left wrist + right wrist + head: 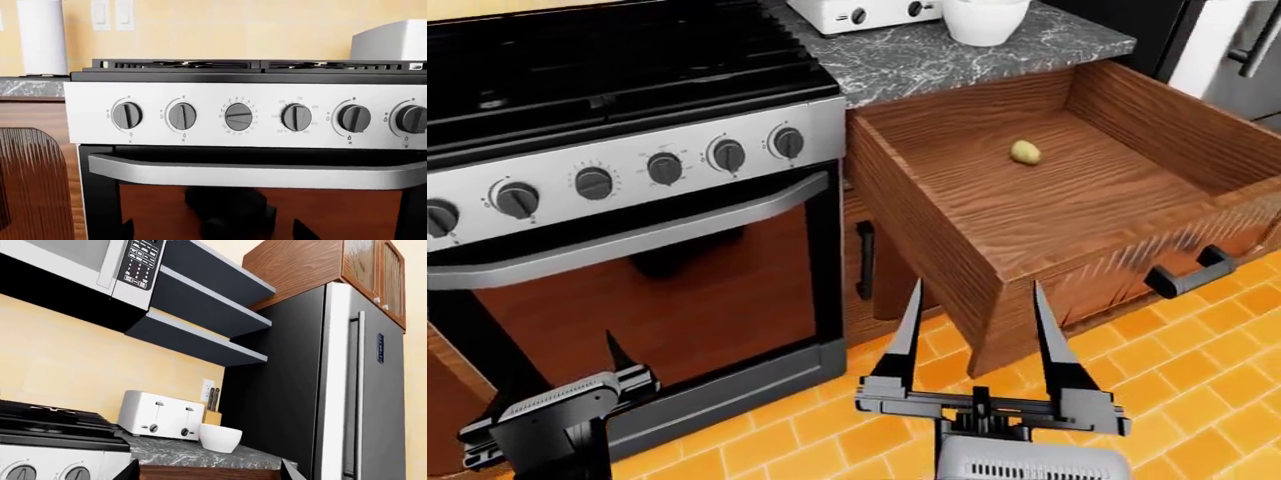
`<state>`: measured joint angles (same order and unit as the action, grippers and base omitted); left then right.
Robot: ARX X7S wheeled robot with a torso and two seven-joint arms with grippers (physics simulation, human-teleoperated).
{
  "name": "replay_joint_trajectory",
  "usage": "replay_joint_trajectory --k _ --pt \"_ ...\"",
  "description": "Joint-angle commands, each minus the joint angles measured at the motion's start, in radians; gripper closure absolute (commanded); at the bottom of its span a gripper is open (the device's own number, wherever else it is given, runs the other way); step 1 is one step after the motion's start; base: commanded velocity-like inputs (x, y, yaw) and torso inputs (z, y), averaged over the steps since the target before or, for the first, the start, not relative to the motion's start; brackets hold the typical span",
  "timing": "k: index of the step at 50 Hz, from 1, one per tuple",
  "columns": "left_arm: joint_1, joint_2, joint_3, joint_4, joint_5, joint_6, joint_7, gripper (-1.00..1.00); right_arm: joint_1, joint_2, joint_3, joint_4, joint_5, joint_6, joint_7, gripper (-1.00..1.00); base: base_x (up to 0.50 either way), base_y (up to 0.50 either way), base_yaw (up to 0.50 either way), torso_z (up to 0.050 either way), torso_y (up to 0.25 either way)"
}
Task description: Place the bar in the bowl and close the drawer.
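The reddish-brown wooden drawer (924, 205) stands pulled far out beside the stove, its dark handle (1190, 272) facing me. On its floor lies a small yellowish rounded piece (1025, 152), apparently the bar. The white bowl (985, 18) sits on the grey marble counter (961, 55) behind the drawer, also seen as the bowl (220, 437) next to the toaster. My right gripper (977, 287) hangs open and empty low in front of the drawer's near corner. My left gripper (213, 229) is open and empty, facing the oven door.
The stove (627, 170) with its knobs and silver oven handle (253, 172) fills the left. A white toaster (162, 416) stands beside the bowl. The dark fridge (347, 390) rises right of the counter. Orange tiles cover the floor (1174, 400).
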<state>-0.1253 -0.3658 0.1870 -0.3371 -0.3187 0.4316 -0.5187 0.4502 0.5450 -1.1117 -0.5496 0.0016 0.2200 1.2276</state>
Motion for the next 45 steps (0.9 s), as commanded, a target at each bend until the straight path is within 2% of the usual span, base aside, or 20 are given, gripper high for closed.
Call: replay_joint_trajectory --k 1,45 --pt "0.002 -0.004 0.002 0.005 -0.001 -0.003 0.001 -1.0 -0.006 0.003 0.01 0.008 0.002 -0.015 0.001 -1.0 0.0 0.0 -0.32 0.0 0.0" --pt "-0.024 -0.002 0.017 -0.01 0.001 -0.014 0.005 -1.0 -0.028 0.004 0.034 0.009 0.0 -0.012 0.001 -1.0 0.0 0.0 -0.33 0.0 0.0"
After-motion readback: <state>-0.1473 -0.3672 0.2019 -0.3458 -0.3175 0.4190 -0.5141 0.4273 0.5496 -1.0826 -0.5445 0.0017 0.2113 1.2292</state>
